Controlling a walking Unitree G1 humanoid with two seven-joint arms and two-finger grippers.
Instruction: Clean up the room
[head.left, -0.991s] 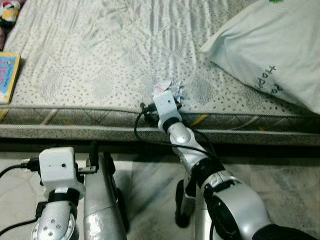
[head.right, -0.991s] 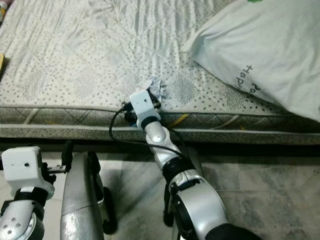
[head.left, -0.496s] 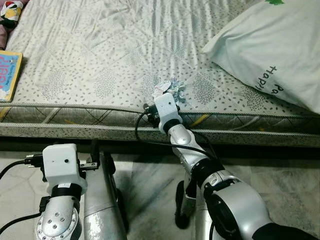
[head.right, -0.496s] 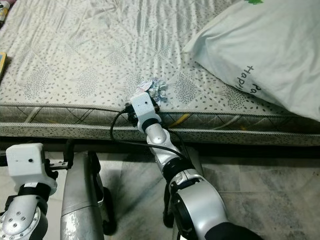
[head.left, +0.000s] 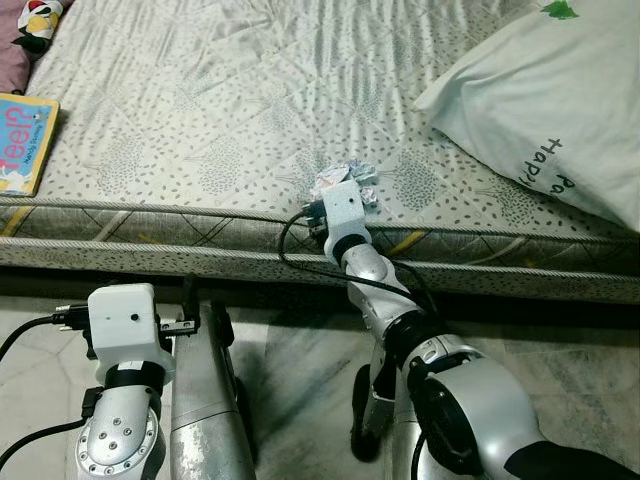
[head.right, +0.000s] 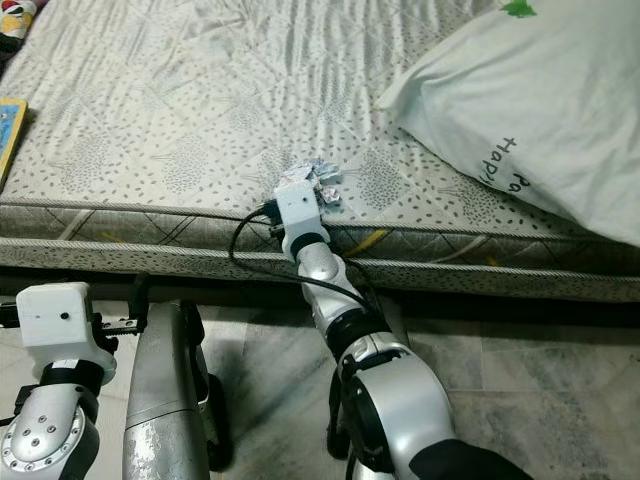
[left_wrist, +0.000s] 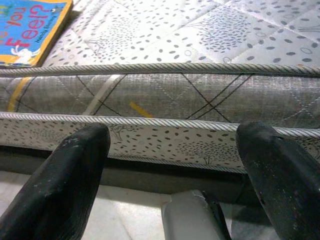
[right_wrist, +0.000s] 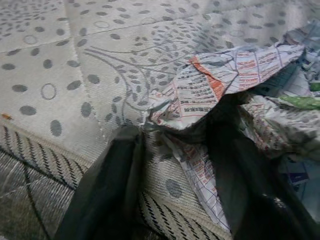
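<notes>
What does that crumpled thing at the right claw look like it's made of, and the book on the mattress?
The crumpled wad looks like thin printed paper, probably newsprint or a leaflet: sharp creases, fine text, red-orange patches, matte. The right claw has its fingers around its edge. The book near the mattress edge looks like thick, glossy board: stiff flat cover, bright colours. Probably cardboard, not certain.

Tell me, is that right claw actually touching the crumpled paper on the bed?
Touching. In the right wrist view, the crumpled newspaper lies draped over one black finger of the right gripper, its edge running between both fingers with no gap.
</notes>
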